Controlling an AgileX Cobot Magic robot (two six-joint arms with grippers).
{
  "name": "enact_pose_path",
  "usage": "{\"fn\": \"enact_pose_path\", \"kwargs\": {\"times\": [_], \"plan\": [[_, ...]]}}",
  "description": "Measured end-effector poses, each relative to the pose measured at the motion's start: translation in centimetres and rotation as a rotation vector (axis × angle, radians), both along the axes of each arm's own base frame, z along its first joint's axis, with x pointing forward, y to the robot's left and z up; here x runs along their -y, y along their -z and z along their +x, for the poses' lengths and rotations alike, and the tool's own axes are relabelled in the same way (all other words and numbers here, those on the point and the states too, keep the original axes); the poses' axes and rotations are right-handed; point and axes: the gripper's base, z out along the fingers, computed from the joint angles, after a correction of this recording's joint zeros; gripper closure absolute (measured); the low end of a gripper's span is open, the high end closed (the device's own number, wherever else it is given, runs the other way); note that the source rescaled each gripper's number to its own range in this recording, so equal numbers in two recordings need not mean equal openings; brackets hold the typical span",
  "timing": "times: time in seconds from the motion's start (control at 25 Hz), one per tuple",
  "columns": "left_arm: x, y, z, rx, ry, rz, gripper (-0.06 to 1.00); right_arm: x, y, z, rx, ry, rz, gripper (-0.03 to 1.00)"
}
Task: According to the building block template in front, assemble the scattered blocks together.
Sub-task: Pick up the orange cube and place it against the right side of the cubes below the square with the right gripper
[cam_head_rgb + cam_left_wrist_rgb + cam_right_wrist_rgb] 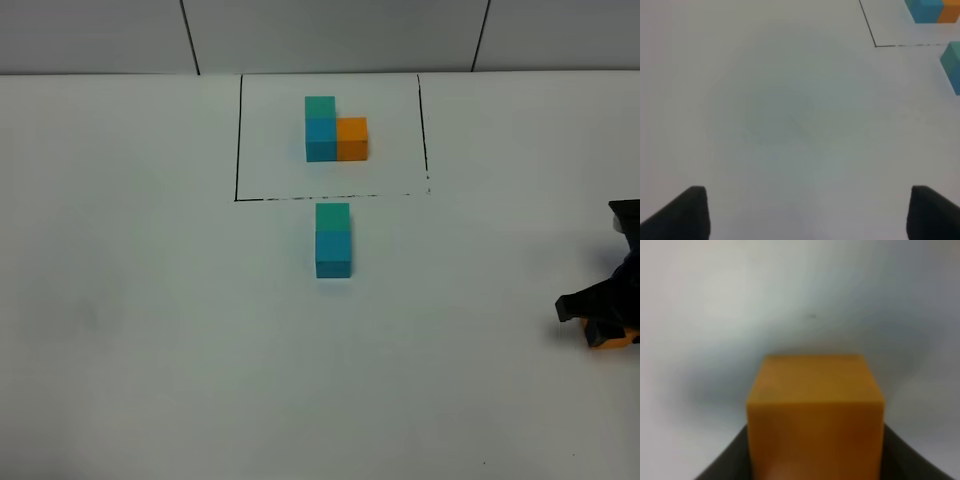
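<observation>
The building block template (335, 132) is an L of teal, blue and orange cubes inside a thin black drawn rectangle at the back. In front of it a loose teal cube (333, 217) and a loose blue cube (333, 254) stand joined in a line. My right gripper (605, 332) is at the table's right edge, shut on the loose orange cube (615, 341); the right wrist view shows the cube (815, 410) between both fingers (727, 460). My left gripper (807, 215) is open and empty over bare table, out of the exterior view.
The white table (150, 320) runs to a grey panelled wall (330, 35) at the back. In the left wrist view the black frame's corner (875, 45), the template cubes (930, 10) and the loose teal-blue pair (953, 65) show at one edge.
</observation>
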Motion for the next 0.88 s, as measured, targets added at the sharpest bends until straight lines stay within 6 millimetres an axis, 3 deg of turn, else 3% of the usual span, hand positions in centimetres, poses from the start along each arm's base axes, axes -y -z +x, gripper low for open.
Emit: {"fn": "enact_pose_path", "kwargs": {"times": [0.12, 0.24, 0.4, 0.6, 0.72, 0.88], "plan": [[0.0, 0.0, 0.0, 0.000, 0.000, 0.000, 0.13, -1.4, -0.7, 0.8, 0.002, -0.212, -0.051, 0.96], [0.0, 0.0, 0.0, 0.000, 0.000, 0.000, 0.13, -3.6, -2.2, 2.4, 0.017, -0.541, -0.124, 0.96], [0.0, 0.0, 0.0, 0.000, 0.000, 0.000, 0.13, -7.1, -3.8, 5.6, 0.012, -0.863, -0.178, 0.96], [0.0, 0.0, 0.0, 0.000, 0.000, 0.000, 0.13, -11.6, -2.8, 8.5, -0.082, -1.114, -0.173, 0.96], [0.0, 0.0, 0.0, 0.000, 0.000, 0.000, 0.13, -14.5, -2.3, 9.1, -0.064, -1.218, -0.154, 0.96], [0.0, 0.0, 0.0, -0.001, 0.000, 0.000, 0.13, -16.8, -2.2, 9.5, -0.036, -1.329, -0.148, 0.96]]}}
